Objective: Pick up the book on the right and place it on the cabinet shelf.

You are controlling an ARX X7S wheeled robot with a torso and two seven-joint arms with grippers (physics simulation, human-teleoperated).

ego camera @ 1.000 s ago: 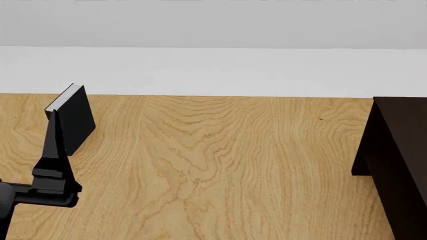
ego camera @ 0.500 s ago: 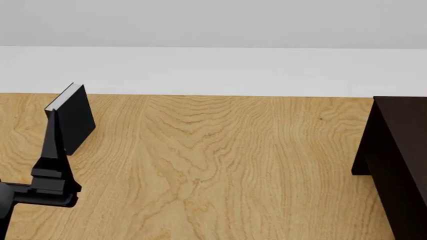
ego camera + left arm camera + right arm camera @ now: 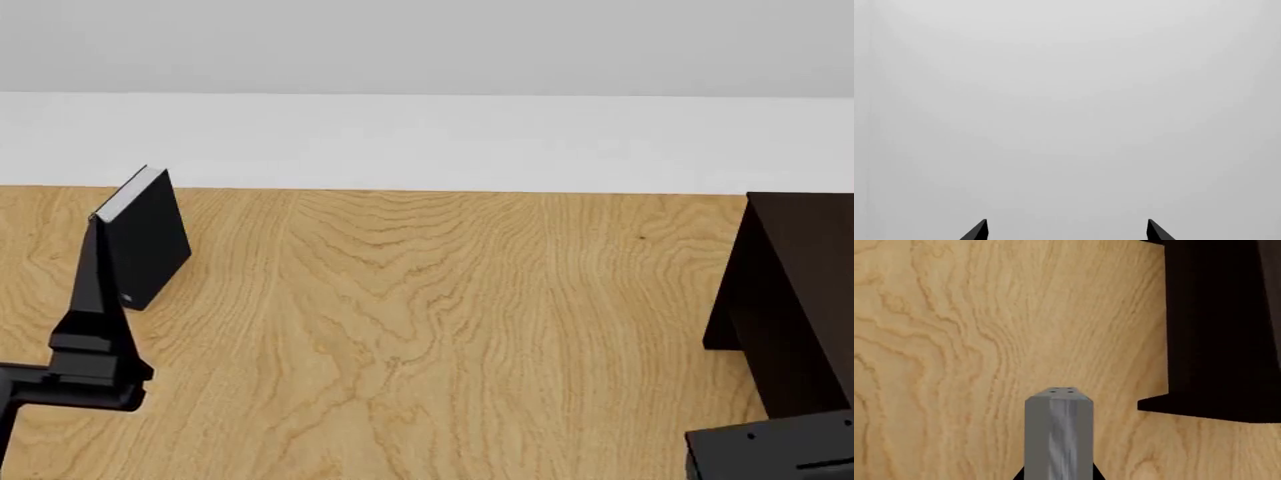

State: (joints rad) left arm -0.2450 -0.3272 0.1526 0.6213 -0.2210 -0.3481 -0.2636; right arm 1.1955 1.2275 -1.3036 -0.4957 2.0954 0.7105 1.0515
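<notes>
In the right wrist view a plain grey book stands edge-on between the black jaws of my right gripper, which is shut on it above the wooden floor. The very dark cabinet shelf lies just beside and ahead of the book, apart from it. From the head the cabinet shelf fills the right edge, and only a black part of my right arm shows below it. My left gripper is open, facing a blank grey wall. It points upward at the left.
A black book with a white page edge stands upright at the far left, right behind my left gripper. Light wooden floor spreads between it and the cabinet. A white wall closes the back.
A black part of my right arm has come into the head view at the bottom right. My left gripper has shifted slightly left and up.
</notes>
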